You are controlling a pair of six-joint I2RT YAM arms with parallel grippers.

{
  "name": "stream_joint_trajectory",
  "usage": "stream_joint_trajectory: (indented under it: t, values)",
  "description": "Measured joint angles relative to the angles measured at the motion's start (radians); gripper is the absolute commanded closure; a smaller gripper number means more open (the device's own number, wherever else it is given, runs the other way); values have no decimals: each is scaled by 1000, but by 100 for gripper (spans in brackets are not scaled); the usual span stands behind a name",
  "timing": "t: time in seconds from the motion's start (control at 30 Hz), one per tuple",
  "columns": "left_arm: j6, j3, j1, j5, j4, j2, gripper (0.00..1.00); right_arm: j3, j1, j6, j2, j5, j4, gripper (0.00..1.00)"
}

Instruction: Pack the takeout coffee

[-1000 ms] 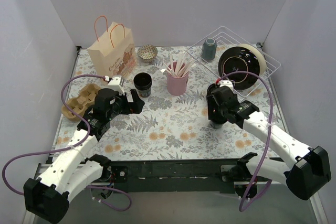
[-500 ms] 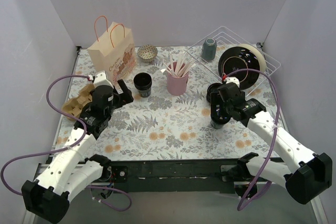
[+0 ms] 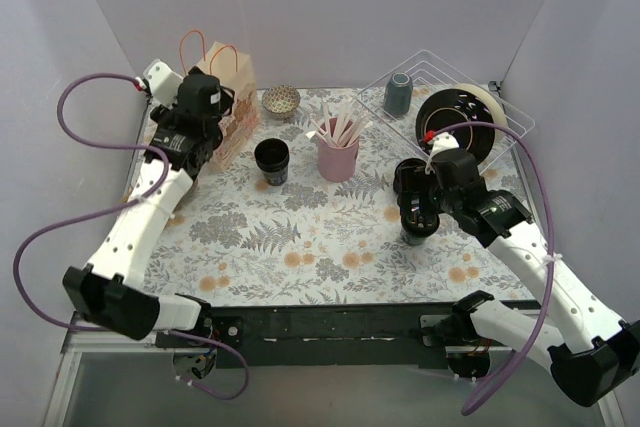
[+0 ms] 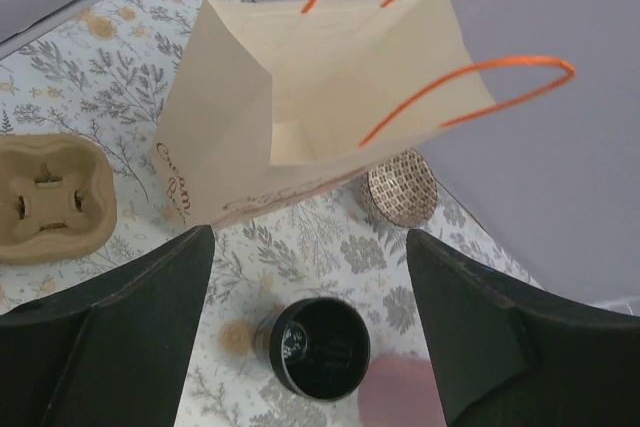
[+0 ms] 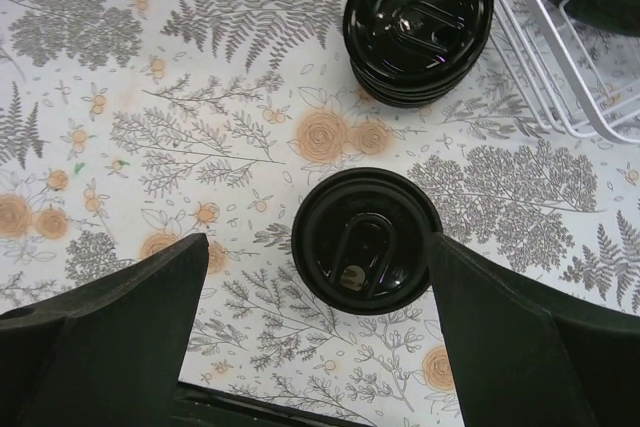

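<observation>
My right claw (image 5: 318, 247) wide above takeout coffee (image 5: 366, 240), right side of desk. My left claw (image 4: 310, 237) wide over paper bag (image 4: 300, 117), far-left corner. Risk: off-centre pinch tips cup, spills.

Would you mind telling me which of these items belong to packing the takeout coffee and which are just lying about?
For the job: lidded black coffee cup, paper bag with orange handles.

Lying about: lidless black cup, pink cup of stirrers, patterned bowl, stack of black lids, grey-blue tumbler, cardboard cup carrier.
</observation>
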Motion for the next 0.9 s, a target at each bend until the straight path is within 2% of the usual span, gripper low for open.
stream_joint_trajectory:
  t: [0.2, 0.33, 0.43, 0.53, 0.57, 0.67, 0.7, 0.77, 0.8, 0.83, 0.9]
  values:
    - [-64, 149, 91, -21, -50, 204, 26, 0, 0, -42, -18, -87, 19, 4]
    - [-84, 166, 133, -20, -54, 251, 27, -7, 0, -65, -30, -121, 36, 4]
    - [-87, 167, 163, -6, -47, 265, 32, -9, 0, -79, -37, -133, 47, 4]
    - [-94, 167, 189, 11, -40, 290, 42, -10, 0, -86, -37, -138, 55, 4]
    - [-95, 167, 196, 16, -40, 299, 49, -11, 0, -87, -37, -139, 58, 4]
    - [-87, 158, 202, 30, -31, 312, 57, -11, 0, -91, -37, -144, 67, 4]
    - [-79, 153, 202, 32, -23, 311, 70, -11, 0, -92, -37, -146, 69, 4]
    - [-65, 146, 202, 39, -5, 309, 81, -11, 0, -93, -37, -150, 69, 4]
    - [-55, 146, 202, 43, 3, 309, 95, -11, 0, -93, -37, -153, 69, 4]
    - [-43, 146, 201, 45, 12, 309, 100, -11, 0, -93, -37, -154, 69, 4]
    - [-27, 146, 200, 44, 25, 309, 100, -11, 0, -93, -37, -156, 69, 4]
